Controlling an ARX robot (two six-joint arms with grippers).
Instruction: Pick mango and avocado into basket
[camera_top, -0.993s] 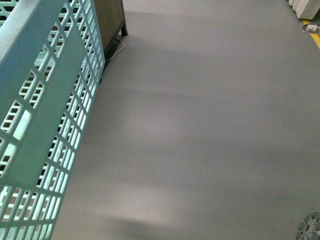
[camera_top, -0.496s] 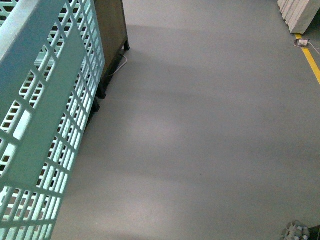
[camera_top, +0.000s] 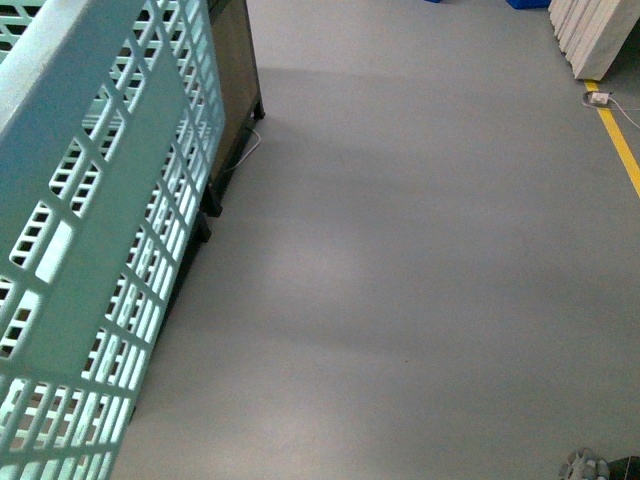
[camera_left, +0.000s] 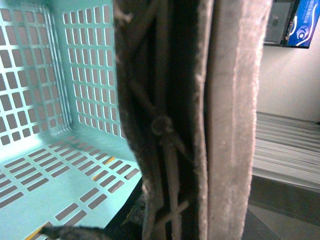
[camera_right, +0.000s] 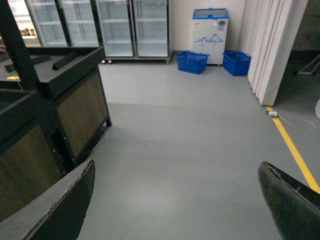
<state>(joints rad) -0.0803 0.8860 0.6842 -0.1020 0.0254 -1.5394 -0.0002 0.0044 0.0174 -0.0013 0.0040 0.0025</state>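
Right claw (camera_right: 176, 165) spread and empty, left claw's state I cannot tell behind the basket (camera_top: 110, 190) handle (camera_left: 230, 125); I'd carry it level toward the dark stand (camera_right: 75, 107).

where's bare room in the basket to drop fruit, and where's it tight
Inside the light turquoise slotted plastic basket, the floor shows bare between the lattice walls. The brownish-mauve swing handle hides the rest; a dark shape at the floor's edge is unclear.

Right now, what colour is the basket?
The basket is light turquoise, with slotted lattice sides. The front view shows it best.
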